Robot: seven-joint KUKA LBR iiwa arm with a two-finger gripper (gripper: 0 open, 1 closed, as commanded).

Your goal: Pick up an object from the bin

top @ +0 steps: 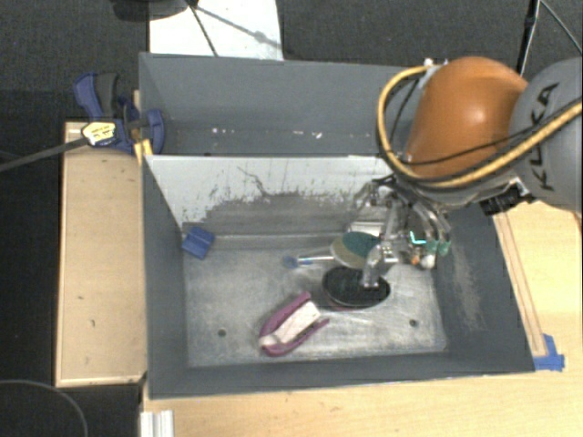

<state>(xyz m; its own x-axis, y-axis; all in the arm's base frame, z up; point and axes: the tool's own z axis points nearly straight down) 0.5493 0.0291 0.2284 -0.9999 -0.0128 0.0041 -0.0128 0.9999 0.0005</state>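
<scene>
My gripper (373,279) hangs low over the right middle of the bin floor, its fingertip down on a flat black round disc (350,287). Just behind the disc lies a small teal and tan round thing (353,244) beside the finger, with a thin blue-tipped stick (305,260) reaching left from it. A purple and white pouch-like thing (291,324) lies to the front left of the disc, apart from the gripper.
A small blue block (197,241) rests at the far left of the bin floor against the sloped wall. The arm with its orange dome and cables covers the bin's right rear part.
</scene>
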